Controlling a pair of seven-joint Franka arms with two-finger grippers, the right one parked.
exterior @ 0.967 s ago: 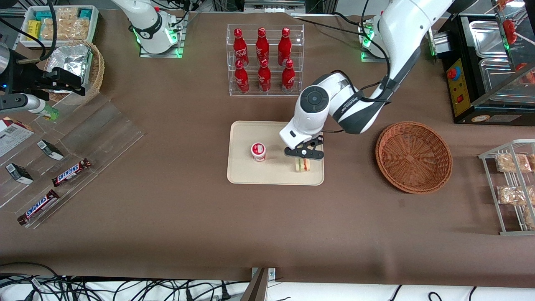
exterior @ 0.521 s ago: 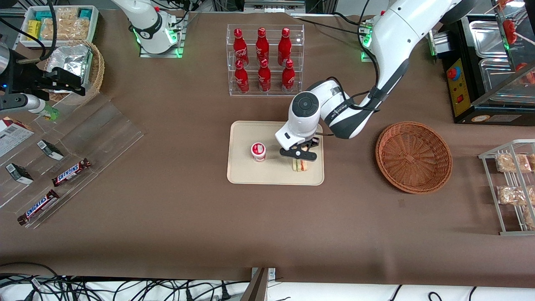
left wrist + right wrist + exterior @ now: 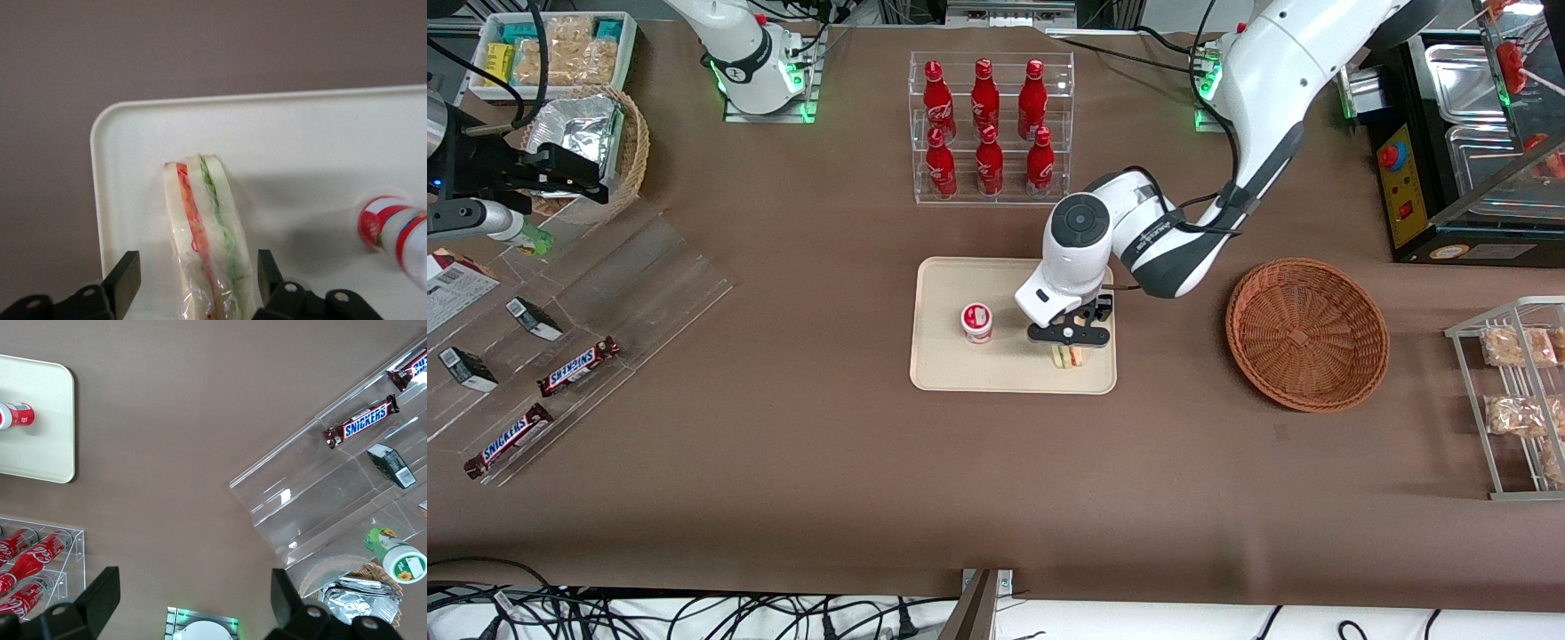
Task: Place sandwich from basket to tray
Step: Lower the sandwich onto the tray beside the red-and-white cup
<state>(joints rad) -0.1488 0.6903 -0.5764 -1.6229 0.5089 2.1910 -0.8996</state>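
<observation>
We find the sandwich (image 3: 1068, 357) resting on the tray (image 3: 947, 373), in the corner of it that lies nearest the front camera on the basket's side, standing on edge with its red, green and pale layers showing. In the wrist view the sandwich (image 3: 208, 233) wears clear wrap and sits close to the tray's (image 3: 300, 153) rounded corner, with bare tray between it and the rim. The gripper (image 3: 1069, 342) hangs directly over the sandwich; its fingers (image 3: 124, 279) are spread wide, one on each side of the wedge with a clear gap on one side only, so nothing is clamped. We note a small white cup with a red lid (image 3: 976, 322) standing on the same tray, toward the parked arm's end from the sandwich and apart from it; the wrist view catches it too (image 3: 390, 230). The basket (image 3: 1307, 333) sits on the brown table toward the working arm's end, well apart from the tray, its woven floor bare. Farther from the front camera than the tray, we log a clear rack of red bottles (image 3: 989, 129).
</observation>
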